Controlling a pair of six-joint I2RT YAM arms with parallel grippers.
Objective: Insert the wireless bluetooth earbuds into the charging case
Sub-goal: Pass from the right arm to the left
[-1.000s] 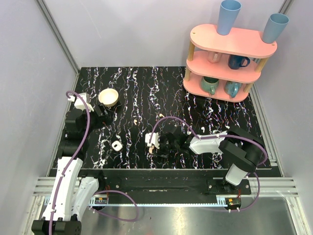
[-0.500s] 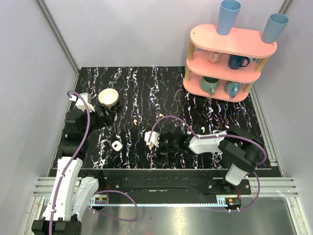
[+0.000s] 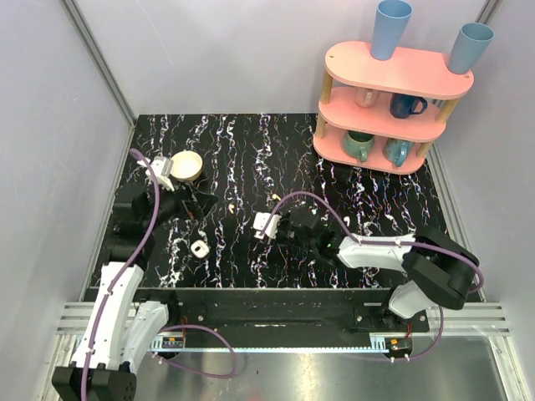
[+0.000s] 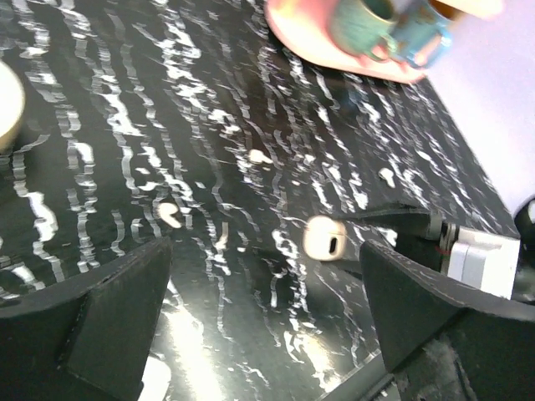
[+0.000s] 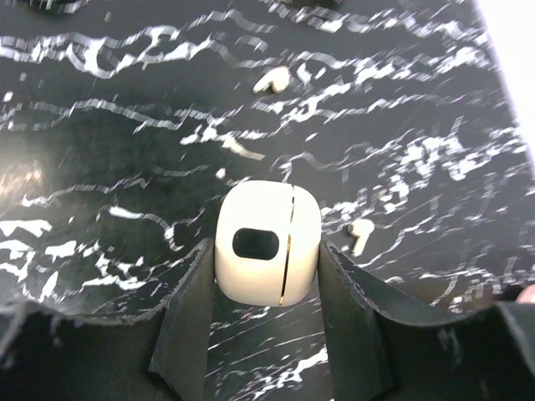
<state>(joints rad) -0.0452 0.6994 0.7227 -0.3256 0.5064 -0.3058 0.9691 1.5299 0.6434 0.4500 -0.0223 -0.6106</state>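
right hand (image 5: 267, 255) grips closed charging case (image 5: 267, 242); left hand (image 4: 263, 259) wide, empty; earbuds (image 5: 272, 79) loose on table (image 5: 100, 134).

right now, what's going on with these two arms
The right gripper is clamped on a small white charging case, holding it between its fingers over the black marbled table. The left gripper is wide open and holds nothing, poised over the table's left side. A second white case sits on the table near it, and tiny white earbuds lie loose on the surface. None is in either gripper.
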